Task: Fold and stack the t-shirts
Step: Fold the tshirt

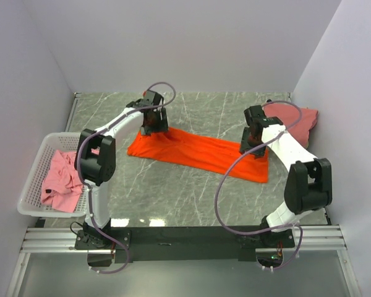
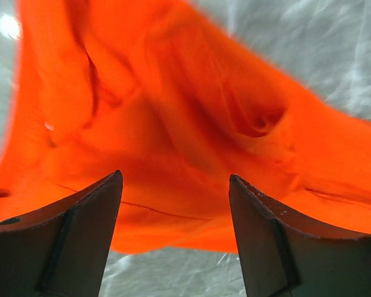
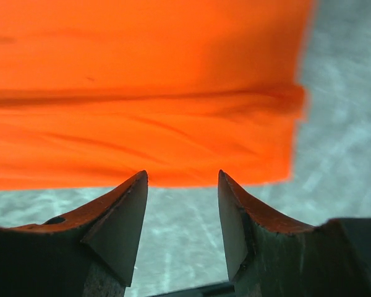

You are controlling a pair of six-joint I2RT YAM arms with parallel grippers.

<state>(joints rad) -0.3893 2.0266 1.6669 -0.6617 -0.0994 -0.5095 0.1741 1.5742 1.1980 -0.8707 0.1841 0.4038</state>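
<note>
A bright orange t-shirt (image 1: 198,153) lies stretched out flat across the marble table, folded into a long band. My left gripper (image 1: 154,127) hovers over its left end, jaws open with nothing between them; the left wrist view shows rumpled orange cloth (image 2: 191,124) below my left gripper (image 2: 176,179). My right gripper (image 1: 255,148) stands over the shirt's right end, open and empty, with the cloth's straight edge (image 3: 173,124) just beyond my right gripper (image 3: 182,176). A salmon-pink t-shirt (image 1: 300,122) lies at the far right. A lighter pink t-shirt (image 1: 62,179) sits in the basket.
A white perforated plastic basket (image 1: 40,162) hangs off the table's left edge. Grey walls close in the table on the left, back and right. The arm bases stand on a black rail (image 1: 185,235) at the near edge.
</note>
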